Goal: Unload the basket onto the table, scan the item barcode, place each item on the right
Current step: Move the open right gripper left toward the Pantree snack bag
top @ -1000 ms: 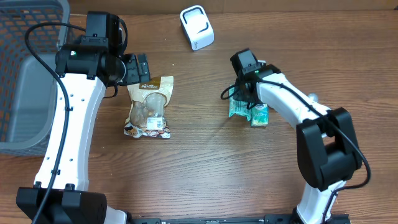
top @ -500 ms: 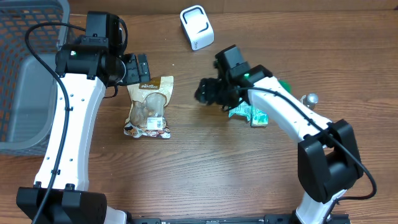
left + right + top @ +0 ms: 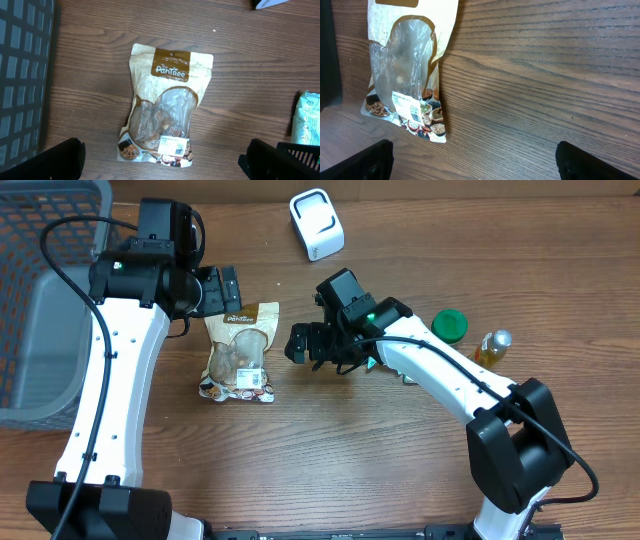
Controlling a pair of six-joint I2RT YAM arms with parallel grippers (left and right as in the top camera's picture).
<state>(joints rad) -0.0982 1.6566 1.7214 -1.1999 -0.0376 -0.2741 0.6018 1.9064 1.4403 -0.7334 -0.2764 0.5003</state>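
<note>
Pouch lies flat, ungripped. Left gripper and right gripper are spread wide, empty. Pickup and pass at far scanner are judged outstanding.

You can read one brand: "The PanTree", in white letters on the brown band across the far end of the snack pouch. It is clear in the left wrist view. At the pouch's near end there is a white sticker with lines of fine print, too small to read in any view. The green packet at the right edge carries pale markings you can't make out. From overhead, the brand is only a blur.
</note>
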